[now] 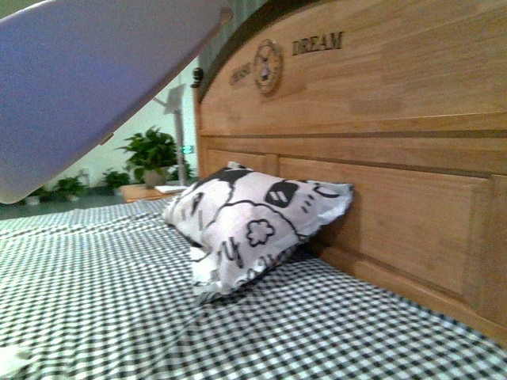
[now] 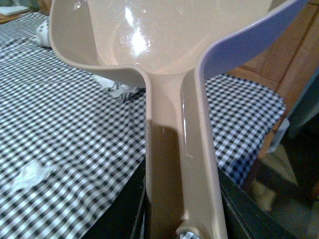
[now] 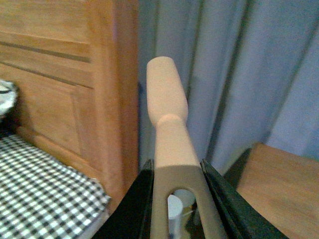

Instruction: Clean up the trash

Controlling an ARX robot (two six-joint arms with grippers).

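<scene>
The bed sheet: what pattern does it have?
The bed sheet is black-and-white gingham check, clearest in the front view.

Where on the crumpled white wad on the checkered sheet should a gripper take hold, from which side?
Probably its bunched middle, from straight above, jaws closing across the narrower width. The white wad lies low and flat on the checkered sheet with bare fabric all round, so no side offers an edge to catch.

One pillow (image 1: 245,226), one dustpan (image 2: 149,35), one tan tool handle (image 3: 167,114), one crumpled tissue (image 2: 31,174), one wooden headboard (image 1: 396,103)
</scene>
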